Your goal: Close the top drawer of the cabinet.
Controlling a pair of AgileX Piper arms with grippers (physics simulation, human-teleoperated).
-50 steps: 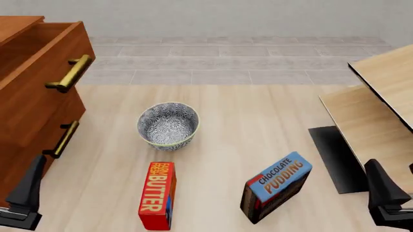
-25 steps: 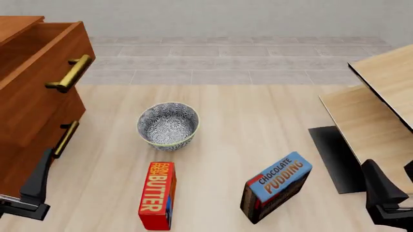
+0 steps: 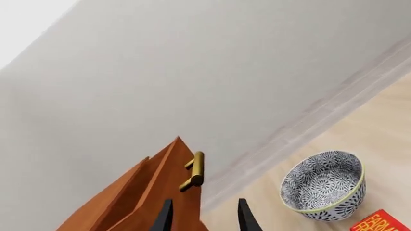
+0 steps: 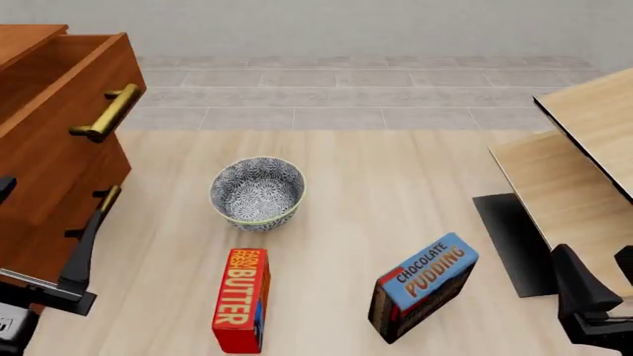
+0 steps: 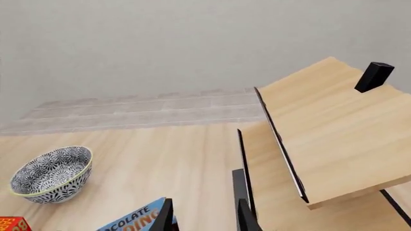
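front view: the top drawer (image 4: pixel 59 126) is seen pulled out from the cabinet (image 4: pixel 40 245) at the left edge of the table, its brass handle (image 4: pixel 107 113) jutting toward the bowl (image 4: pixel 257 191). the drawer is judged rigid and fairly heavy on its runners, wood front hard and smooth; no grip is thought necessary, and a flat push on the front panel beside or below the handle is judged best, since the round bar could let a fingertip slide off. the left gripper (image 4: pixel 81 256) is noted low beside the cabinet's lower drawer front, fingers held apart with a clear gap, nothing between them; in the left wrist view the left gripper (image 3: pixel 202 219) is seen pointing up past the drawer's corner and handle (image 3: pixel 194 171). the right gripper (image 5: pixel 204 216) is likewise parted and empty, parked near the pale wood panels (image 4: pixel 579 163) at the right. against the earlier front frames, the left gripper is recorded as having risen and moved forward and to the right; the right one, the bowl, the butter box (image 4: pixel 242 299) and the pudding box (image 4: pixel 423 285) are unchanged.
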